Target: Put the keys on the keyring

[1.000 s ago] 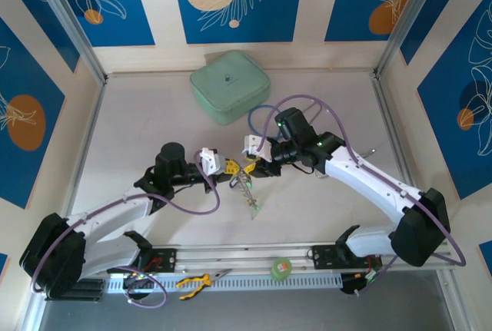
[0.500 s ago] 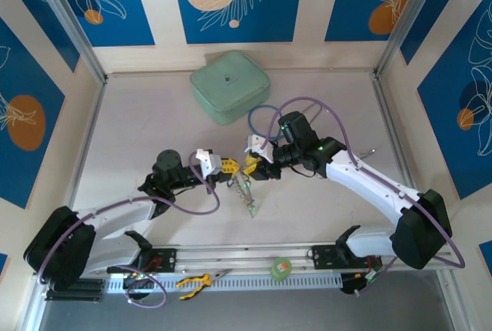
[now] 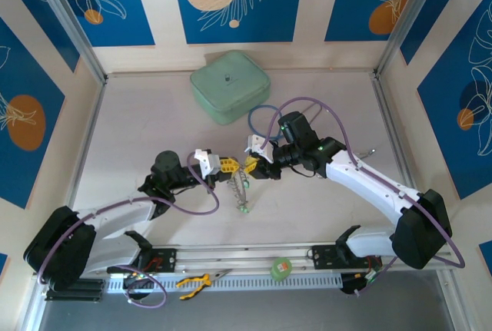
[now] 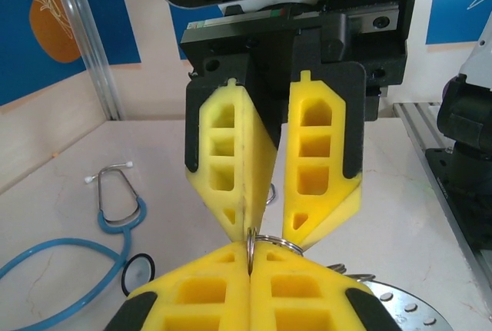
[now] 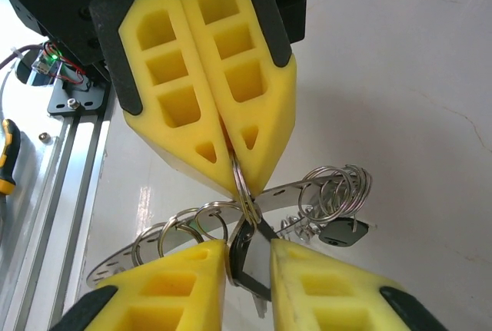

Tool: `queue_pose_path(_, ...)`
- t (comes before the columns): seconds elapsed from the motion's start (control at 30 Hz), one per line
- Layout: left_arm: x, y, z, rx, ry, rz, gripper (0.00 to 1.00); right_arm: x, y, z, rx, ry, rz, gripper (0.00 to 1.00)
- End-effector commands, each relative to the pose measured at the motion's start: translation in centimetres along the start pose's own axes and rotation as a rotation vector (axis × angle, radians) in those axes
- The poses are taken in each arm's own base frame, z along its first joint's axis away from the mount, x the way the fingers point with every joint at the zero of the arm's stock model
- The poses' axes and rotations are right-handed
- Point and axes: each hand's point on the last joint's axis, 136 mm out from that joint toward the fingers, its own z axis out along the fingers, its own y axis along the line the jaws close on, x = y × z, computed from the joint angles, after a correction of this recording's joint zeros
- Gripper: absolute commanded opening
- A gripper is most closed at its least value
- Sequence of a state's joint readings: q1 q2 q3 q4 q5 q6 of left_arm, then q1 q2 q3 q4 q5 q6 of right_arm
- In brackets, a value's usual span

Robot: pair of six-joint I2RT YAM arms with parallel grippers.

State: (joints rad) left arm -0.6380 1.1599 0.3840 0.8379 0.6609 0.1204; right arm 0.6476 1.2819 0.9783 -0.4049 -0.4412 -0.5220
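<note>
In the top view my left gripper (image 3: 225,166) and right gripper (image 3: 251,165) meet tip to tip above mid-table. The keyring (image 3: 241,189), a pale perforated metal band strung with split rings, hangs below them, with a green tag (image 3: 243,209) at its low end. My left gripper (image 4: 251,248) is shut on one split ring (image 4: 251,237). In the right wrist view that split ring (image 5: 240,181) carries a black-headed key (image 5: 257,266), and my right gripper (image 5: 247,245) is closing on its head. The keyring band (image 5: 288,190) curves behind, carrying another black key (image 5: 344,231).
A green case (image 3: 229,85) lies at the back. A blue stethoscope (image 3: 261,120) sits behind the right gripper, and the stethoscope (image 4: 115,200) lies left in the left wrist view. Yellow pliers (image 3: 196,279) and a green tape roll (image 3: 281,268) rest on the near rail.
The right jaws have narrowed onto the black key. The hanging keyring swung from a slant to straight down. The left gripper turned slightly.
</note>
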Motion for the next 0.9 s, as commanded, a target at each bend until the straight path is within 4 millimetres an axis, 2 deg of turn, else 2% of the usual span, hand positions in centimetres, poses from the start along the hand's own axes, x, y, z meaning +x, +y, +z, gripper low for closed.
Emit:
queue_pose_path(0.0, -2.1, -0.4, -0.1, 0.014, -0.083, 0.042, 0.0, 0.2, 0.3, 0.1, -0.019, 0.008, 0.018, 0.17)
queue_pose_path(0.27, -2.3, -0.2, -0.1, 0.004, -0.114, 0.038, 0.0, 0.4, 0.6, 0.1, -0.036, 0.015, 0.034, 0.0)
queue_pose_path(0.57, -3.1, -0.1, 0.2, 0.013, -0.167, 0.027, 0.0, 0.4, 0.7, 1.5, -0.053, 0.024, 0.024, 0.0)
queue_pose_path(0.67, -3.0, -0.1, 0.2, 0.016, -0.163, 0.023, 0.0, 0.5, 0.5, 1.4, -0.037, 0.022, 0.019, 0.06)
queue_pose_path(0.87, -2.8, -0.2, 0.2, 0.017, -0.145, 0.027, 0.0, 0.6, -0.6, -0.6, 0.044, -0.021, 0.016, 0.28)
